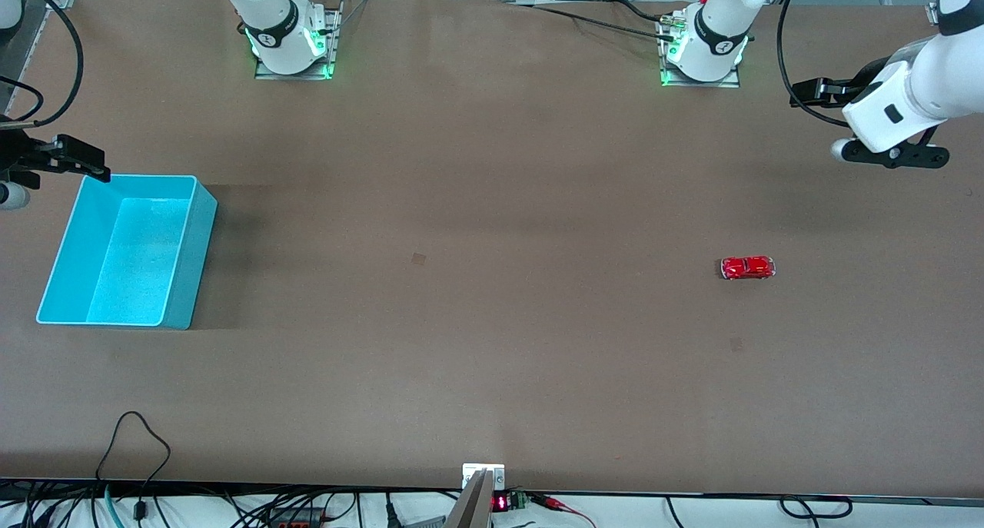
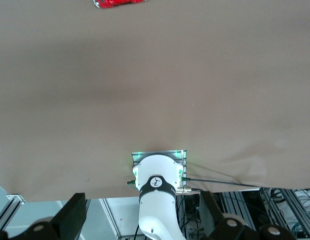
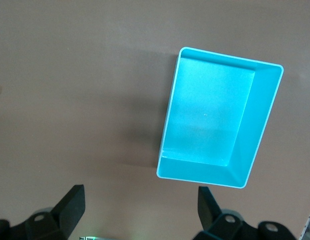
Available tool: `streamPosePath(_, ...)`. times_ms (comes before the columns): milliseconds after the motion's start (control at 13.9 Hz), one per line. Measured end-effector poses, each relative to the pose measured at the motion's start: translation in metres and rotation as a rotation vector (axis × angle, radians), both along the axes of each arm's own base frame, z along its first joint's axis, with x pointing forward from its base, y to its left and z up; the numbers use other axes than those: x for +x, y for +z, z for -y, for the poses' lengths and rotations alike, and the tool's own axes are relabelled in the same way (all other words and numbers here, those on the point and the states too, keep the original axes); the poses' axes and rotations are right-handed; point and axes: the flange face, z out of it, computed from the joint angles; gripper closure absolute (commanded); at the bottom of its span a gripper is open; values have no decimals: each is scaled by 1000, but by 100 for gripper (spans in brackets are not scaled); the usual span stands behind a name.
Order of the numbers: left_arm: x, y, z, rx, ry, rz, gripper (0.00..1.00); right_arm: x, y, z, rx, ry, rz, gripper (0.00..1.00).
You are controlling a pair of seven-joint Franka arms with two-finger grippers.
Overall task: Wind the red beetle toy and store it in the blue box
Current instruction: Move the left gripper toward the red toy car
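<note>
Wide brown bench, matte, evenly lit, with soft shadow bands across the top. Small darker patch near the middle. Metal frame rails along the edge farthest from the front camera. Tangle of black cables on pale floor under the nearest edge, beside a small red-lit display.

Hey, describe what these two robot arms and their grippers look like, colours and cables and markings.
Both arms are glossy white with black joint bands bearing a small white logo, on metal base plates lit green. The left gripper has a white body with black fingers; the right gripper shows black. Black cables loop beside each arm.
</note>
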Motion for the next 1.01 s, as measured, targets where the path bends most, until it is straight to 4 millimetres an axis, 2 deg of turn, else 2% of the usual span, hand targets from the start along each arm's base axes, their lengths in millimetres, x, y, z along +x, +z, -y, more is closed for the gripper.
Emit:
streamPosePath(288,4,-16,7,-73,-146,-2,0,1,-1,0,0,-1,-2,0)
streamPosePath(432,13,-33,6,-117,-264,53,0,1,-1,0,0,-1,-2,0)
streamPosePath(575,27,-58,-1,-149,-442,131,0,1,-1,0,0,0,-1,0)
streamPosePath(791,43,-103,-26,-220,-700,236,0,1,-1,0,4,0,0,0)
streamPosePath(1007,48,-146,-48,-273,-934,305,0,1,-1,-1,12,-1,1,0)
